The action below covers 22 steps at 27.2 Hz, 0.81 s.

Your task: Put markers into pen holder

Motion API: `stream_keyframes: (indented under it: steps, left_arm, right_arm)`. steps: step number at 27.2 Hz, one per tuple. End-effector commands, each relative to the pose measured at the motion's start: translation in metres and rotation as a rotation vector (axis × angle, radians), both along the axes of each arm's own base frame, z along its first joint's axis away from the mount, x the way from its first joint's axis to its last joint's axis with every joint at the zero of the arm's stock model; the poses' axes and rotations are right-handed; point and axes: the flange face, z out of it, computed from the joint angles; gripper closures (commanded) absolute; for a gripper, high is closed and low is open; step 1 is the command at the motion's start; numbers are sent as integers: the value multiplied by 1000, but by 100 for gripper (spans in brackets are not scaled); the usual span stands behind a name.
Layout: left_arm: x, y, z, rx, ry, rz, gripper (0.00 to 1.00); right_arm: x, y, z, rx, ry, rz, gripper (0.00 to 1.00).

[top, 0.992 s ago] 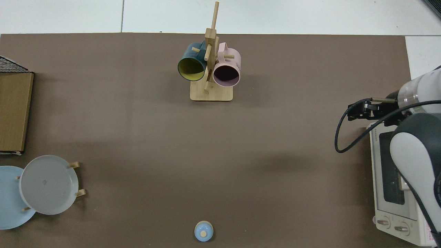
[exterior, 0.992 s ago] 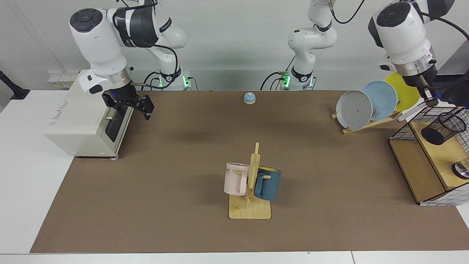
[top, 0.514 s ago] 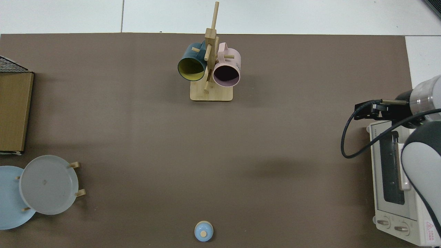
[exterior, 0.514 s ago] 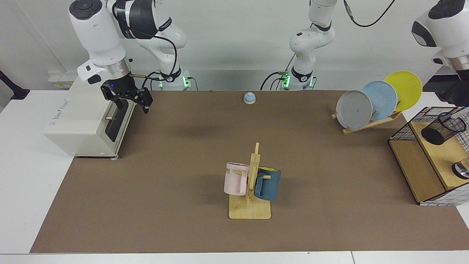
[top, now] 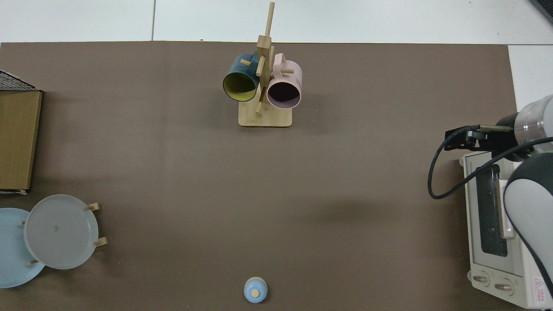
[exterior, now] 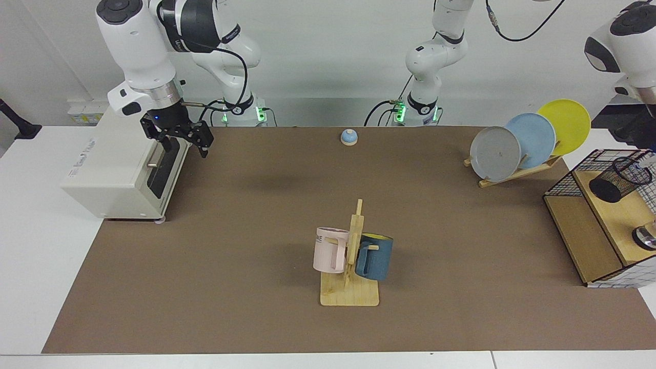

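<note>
The pen holder sits at the right edge of the scene inside a wire basket, on its wooden shelf, tipped so that its mouth faces up and to the right. The left claw hangs just above that mouth, half cut off by the edge of the facing view, so I cannot tell whether it grips anything. A pale sliver with a blue end at the rim may be the marker, but it is too small to be sure. The right claw waits with its fingers spread wide and empty above the toaster oven at the far left, well apart from the work. The main risk, as I judge it, is the tilt. A marker let go at the rim could strike the mesh edge and skid out onto the shelf, or nudge the light holder so that it rolls. The basket's wire wall also stands close to the left claw and could catch it as it moves.
</note>
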Motion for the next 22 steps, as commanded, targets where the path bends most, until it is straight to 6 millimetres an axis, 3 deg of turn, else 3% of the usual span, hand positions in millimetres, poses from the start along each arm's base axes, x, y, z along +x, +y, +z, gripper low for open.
stream_keyframes:
  steps: [1, 16, 17, 19, 22]
  left_arm:
    - [1, 8, -15, -28, 1, -15, 100]
    - [9, 12, -42, -108, 5, 8, 100]
    - [8, 12, -42, -106, 8, 7, 78]
    - [8, 12, -43, -106, 22, 9, 4]
    - [8, 12, -37, -112, 13, 30, 0]
  right_arm:
    - [-4, -3, 0, 7, 1, 13, 0]
    - [-4, -4, 0, 7, 1, 10, 0]
    - [-5, -4, 1, 7, -1, 10, 0]
    - [-5, -4, 1, 7, -1, 10, 0]
    - [-5, -4, 1, 7, 1, 10, 0]
